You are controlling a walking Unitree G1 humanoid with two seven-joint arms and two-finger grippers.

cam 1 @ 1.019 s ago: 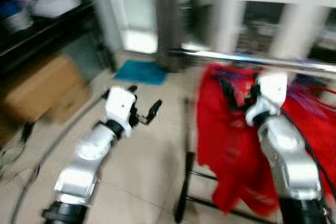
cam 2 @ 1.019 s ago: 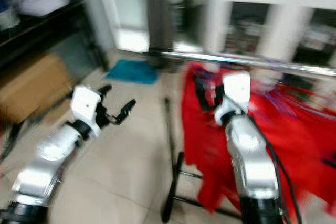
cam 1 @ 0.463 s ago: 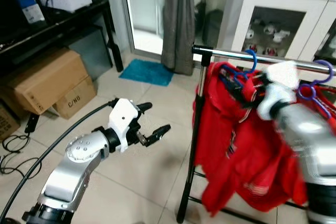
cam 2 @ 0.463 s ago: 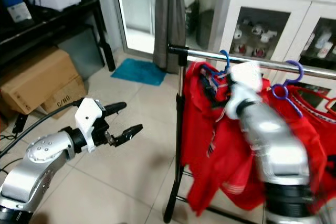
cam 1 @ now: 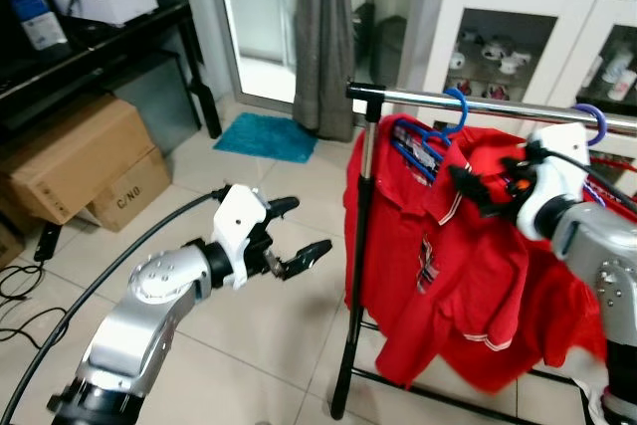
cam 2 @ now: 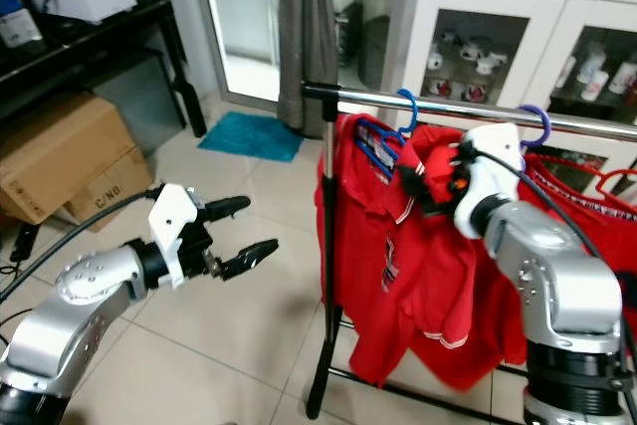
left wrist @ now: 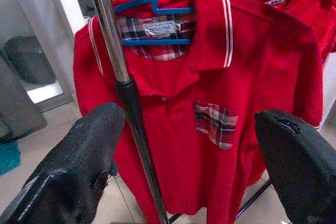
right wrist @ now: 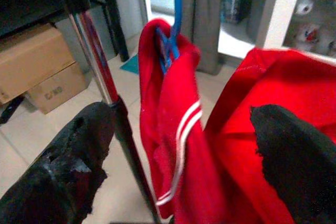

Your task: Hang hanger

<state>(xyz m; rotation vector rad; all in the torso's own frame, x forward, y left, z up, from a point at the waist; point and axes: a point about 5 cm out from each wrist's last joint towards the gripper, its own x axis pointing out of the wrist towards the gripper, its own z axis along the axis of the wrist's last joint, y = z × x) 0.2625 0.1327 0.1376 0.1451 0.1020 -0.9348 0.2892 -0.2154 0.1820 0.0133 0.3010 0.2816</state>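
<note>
While the right hand point(cam 1: 485, 191) sits raised just below the rail point(cam 1: 478, 100), its black fingers spread apart and gripping nothing, a red polo shirt point(cam 1: 468, 266) hangs directly in front of it. That shirt's collar lies between the fingers without being pinched. A blue hanger point(cam 1: 438, 126) is hooked over the rail close to the rack's upright post point(cam 1: 356, 246), carrying that same red shirt point(left wrist: 210, 103), with a plaid pocket. A purple hanger hook point(cam 1: 593, 121) sits on the rail on the far side of the right hand from the post. The left hand point(cam 1: 299, 236) is held out over the tiled floor point(cam 1: 269, 345), well away from the post on the side opposite the shirts, fingers parted and empty. Beyond it, cardboard boxes point(cam 1: 85, 166) stand under a dark shelf.
</note>
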